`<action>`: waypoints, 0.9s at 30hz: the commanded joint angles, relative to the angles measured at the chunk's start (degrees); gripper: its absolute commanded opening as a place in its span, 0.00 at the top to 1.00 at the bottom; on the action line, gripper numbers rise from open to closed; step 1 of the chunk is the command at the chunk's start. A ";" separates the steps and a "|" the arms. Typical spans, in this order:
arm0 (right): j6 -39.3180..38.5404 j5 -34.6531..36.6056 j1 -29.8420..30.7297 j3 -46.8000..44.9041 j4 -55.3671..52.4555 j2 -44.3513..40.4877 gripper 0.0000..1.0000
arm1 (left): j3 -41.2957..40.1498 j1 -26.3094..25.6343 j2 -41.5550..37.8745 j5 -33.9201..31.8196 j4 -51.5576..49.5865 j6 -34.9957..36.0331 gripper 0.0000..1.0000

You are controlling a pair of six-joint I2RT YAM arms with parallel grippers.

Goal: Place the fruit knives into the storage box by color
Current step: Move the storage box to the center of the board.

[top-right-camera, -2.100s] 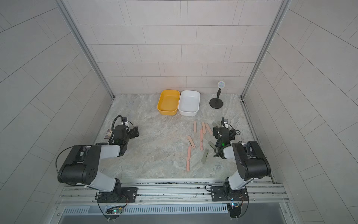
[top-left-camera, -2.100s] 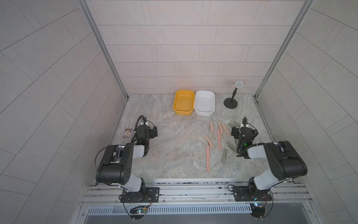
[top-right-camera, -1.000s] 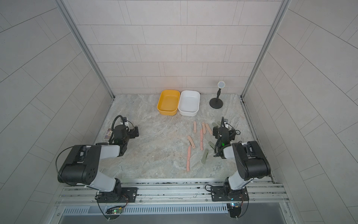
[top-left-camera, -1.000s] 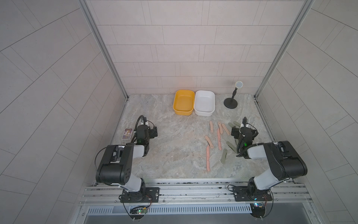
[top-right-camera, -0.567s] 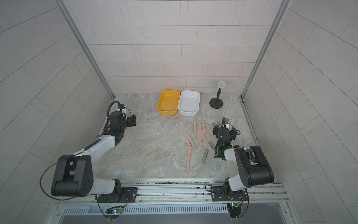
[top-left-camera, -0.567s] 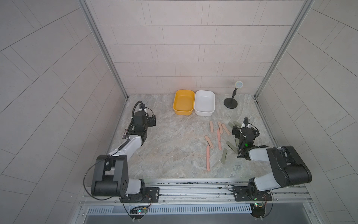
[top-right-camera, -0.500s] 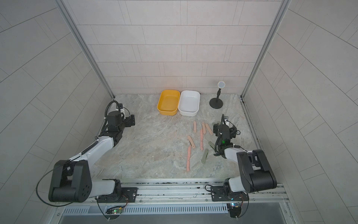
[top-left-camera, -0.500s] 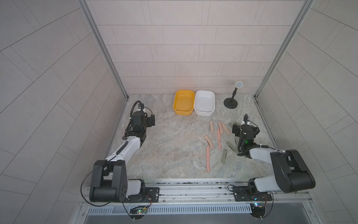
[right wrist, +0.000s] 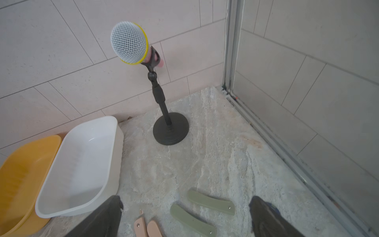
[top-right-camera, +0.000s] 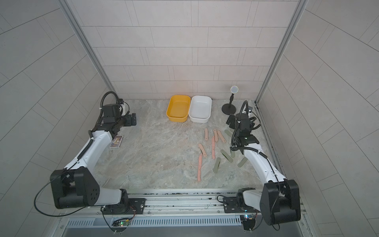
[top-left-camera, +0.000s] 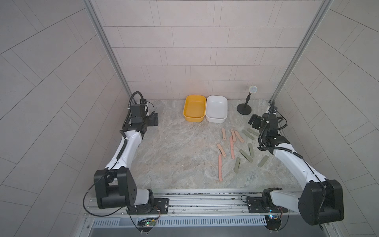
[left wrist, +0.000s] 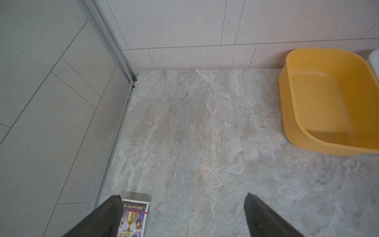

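1. As I read it from here, the slim flat fruit knives (top-left-camera: 232, 147), salmon-pink and grey-green with rounded ends, all lie loose on the grey marble tabletop (top-left-camera: 174, 160), right of centre.
2. Two grey-green knives (right wrist: 211, 202) lie under the gap of my right gripper (right wrist: 185, 200), untouched; its jaws stand spread wide, holding nothing.
3. Beyond them, by the back wall, sit the yellow plastic storage box (top-left-camera: 194, 119) and the white plastic storage box (top-left-camera: 215, 120), side by side.
4. My left gripper (left wrist: 183, 196) hangs well apart from the knives, jaws spread, gripping nothing, near a small printed card box (left wrist: 134, 217).
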 commanded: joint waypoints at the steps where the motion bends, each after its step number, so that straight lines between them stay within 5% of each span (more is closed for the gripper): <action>1: 5.88 -10.10 -0.33 3.20 -8.15 0.53 0.00 | 4.47 0.43 2.00 6.14 -7.49 1.64 0.00; 7: 1.07 -6.69 4.65 13.60 -20.46 5.16 0.00 | 15.64 0.34 8.59 16.60 -16.70 3.74 0.00; 14: -1.24 -5.56 7.47 17.43 -22.97 7.53 0.00 | 32.35 0.13 21.34 23.99 -29.50 6.26 0.00; 27: -3.56 -7.32 9.36 18.18 -24.03 8.44 0.03 | 59.05 -6.12 43.23 23.44 -45.45 10.66 0.04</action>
